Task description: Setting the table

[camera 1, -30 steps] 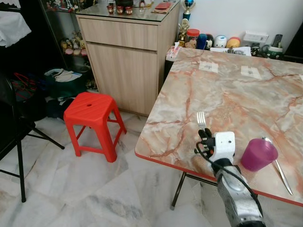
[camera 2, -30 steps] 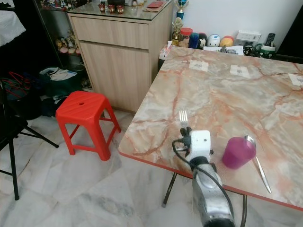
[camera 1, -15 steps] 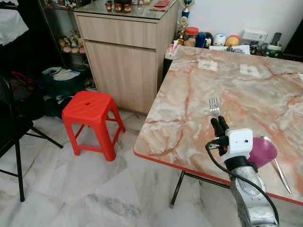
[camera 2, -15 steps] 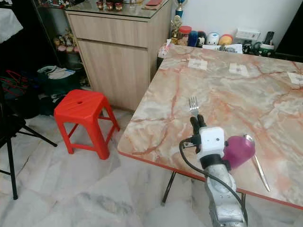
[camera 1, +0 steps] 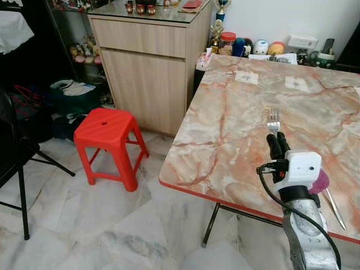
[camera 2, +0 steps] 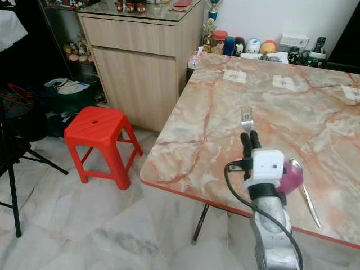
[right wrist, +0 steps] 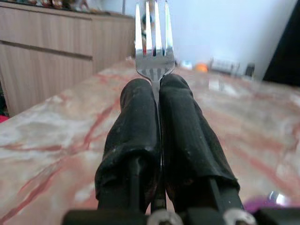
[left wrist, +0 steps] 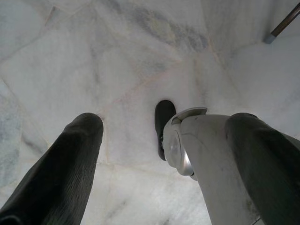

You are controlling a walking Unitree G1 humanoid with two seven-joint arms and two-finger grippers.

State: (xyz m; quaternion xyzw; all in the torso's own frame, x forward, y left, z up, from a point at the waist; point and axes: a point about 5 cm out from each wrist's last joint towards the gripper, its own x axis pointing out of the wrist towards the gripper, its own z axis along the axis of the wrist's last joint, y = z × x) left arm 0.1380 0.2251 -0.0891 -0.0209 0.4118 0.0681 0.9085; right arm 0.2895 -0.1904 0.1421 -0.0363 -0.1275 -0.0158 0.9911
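Right pincer (camera 1: 277, 142) grips fork (camera 1: 273, 119) beside purple cup (camera 1: 322, 181)

Silver right arm (camera 1: 306, 236), white wrist block, looped black cable, black ribbed claw (camera 1: 277, 145) fingers

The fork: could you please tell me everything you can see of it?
The fork is shiny metal with four tines, as it looks. The right hand is shut on it, black fingers pinching just below the tines, hiding the handle. It points away from the robot, tines foremost, above the marble-patterned table, apart from its surface.
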